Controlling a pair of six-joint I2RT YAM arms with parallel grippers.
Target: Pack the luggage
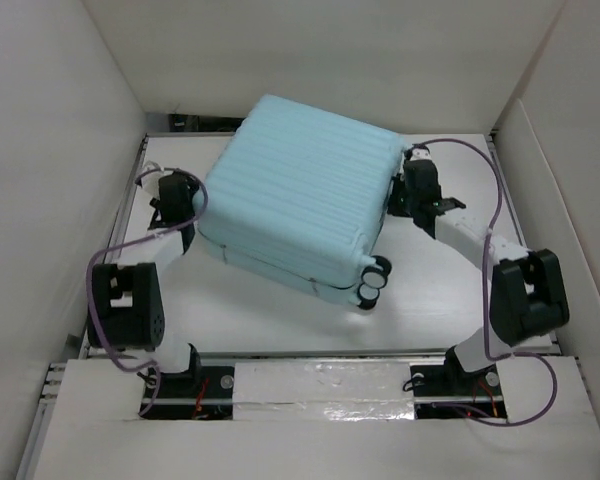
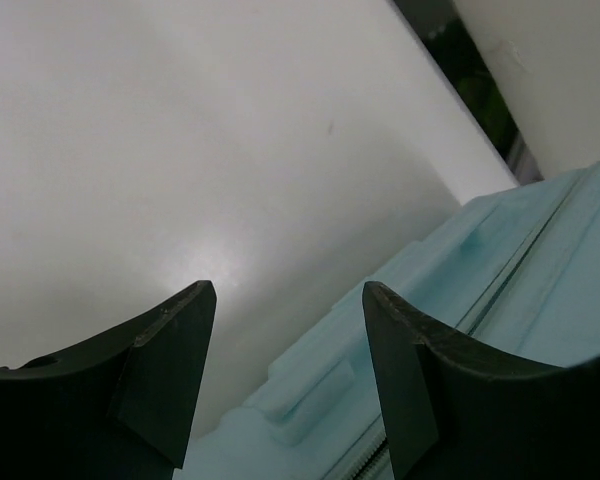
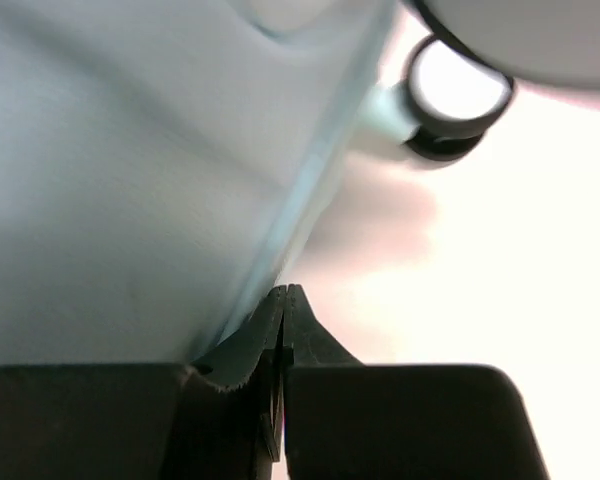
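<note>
On the left, our left gripper [image 2: 290, 300] has its fingers spread apart with nothing between them. It sits at the left side of the luggage [image 1: 300, 195]. In the left wrist view the pale blue shell lies ahead and to the right of the fingers, and the zipper seam runs diagonally away just past the right finger [image 2: 410, 380].

The luggage lies flat and shut in the middle of the table [image 1: 440, 310], turned at an angle. Its ribs run from the far left corner toward the near right. Its wheels [image 1: 373, 282] are on the edge facing our right arm.

On the right, our right gripper [image 3: 285, 295] has its fingers pressed together and holds nothing. Its tip is right beside the shell's lower edge, with the shell to its left and a wheel ahead; we cannot tell whether it touches.

We judge that both arms are about equally near, one on each opposite side. The next move depends on the seam, which the open left fingers face more squarely.
</note>
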